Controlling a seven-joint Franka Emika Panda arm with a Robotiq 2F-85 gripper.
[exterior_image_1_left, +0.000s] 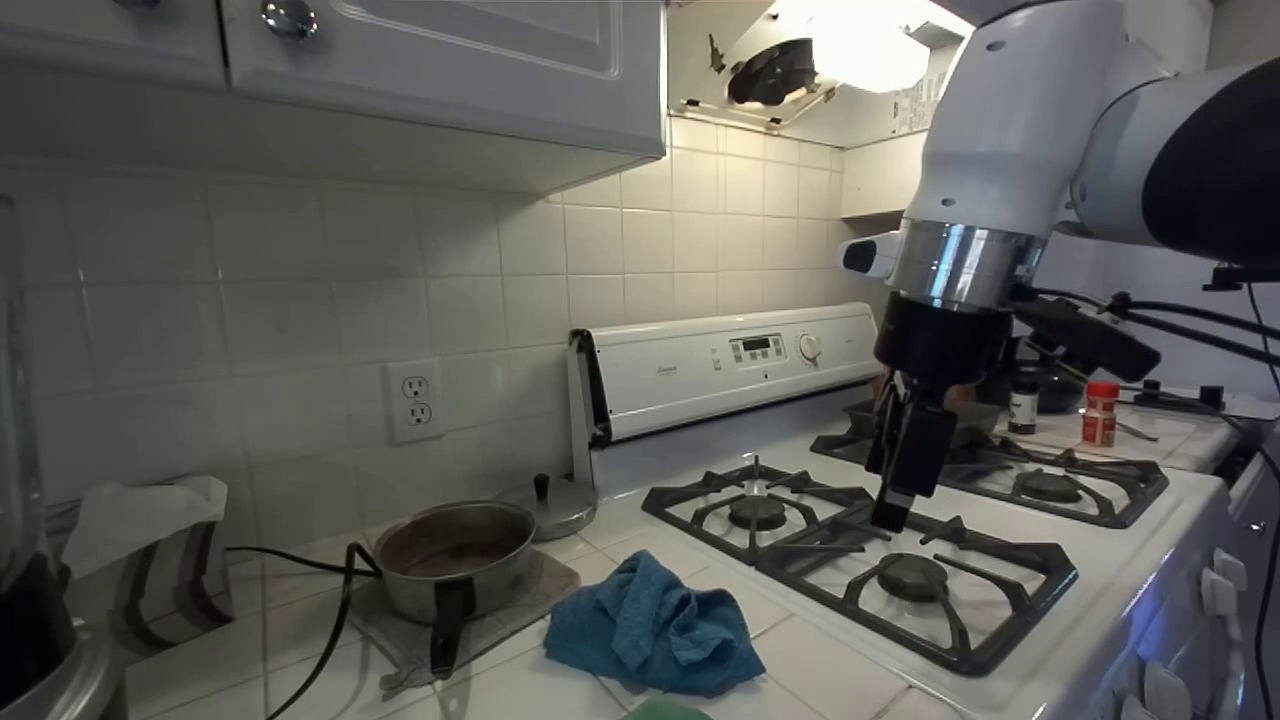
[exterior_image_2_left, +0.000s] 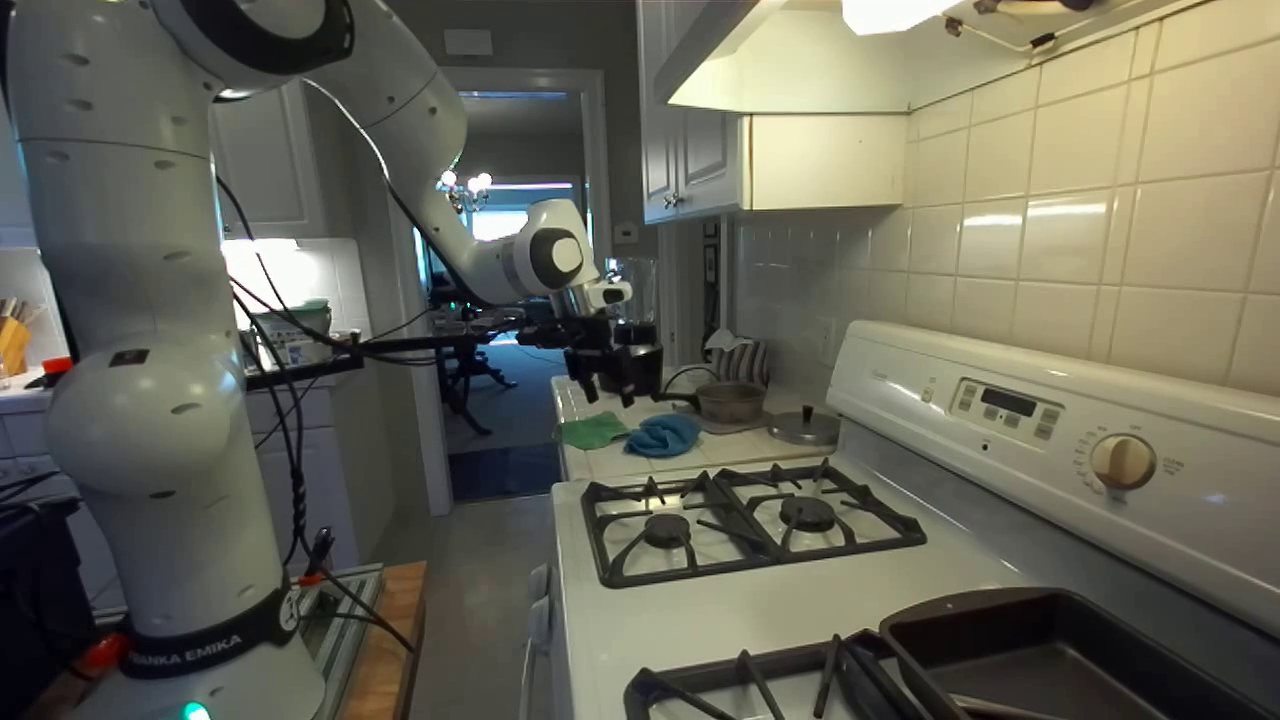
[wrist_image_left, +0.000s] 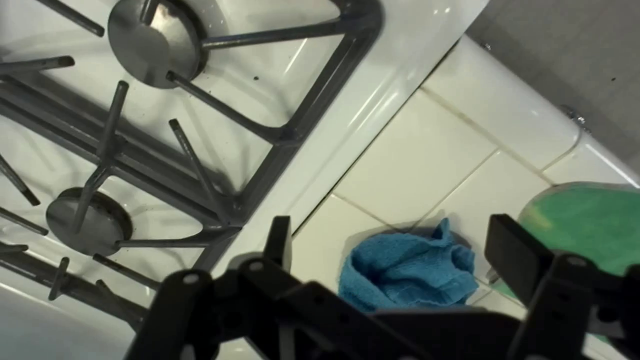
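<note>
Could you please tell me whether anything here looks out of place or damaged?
The dark fan-like part above the stove looks odd: it sits exposed beside the light, with no cover visible. The blue cloth lies crumpled on the counter, which is untidy rather than alarming. I see no clear spill.

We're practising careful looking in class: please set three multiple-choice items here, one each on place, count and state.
1. Where is the blue cloth?
A) on a grate; B) on the counter; C) in the saucepan
2. How many sockets has the wall outlet?
A) two; B) one; C) four
3. How does the gripper stand?
A) shut, empty; B) shut on the blue cloth; C) open

1 B: the wrist view shows it lying there, beside the stove.
2 A: an exterior view shows one above another.
3 C: its fingers stand wide apart in the wrist view.
</note>
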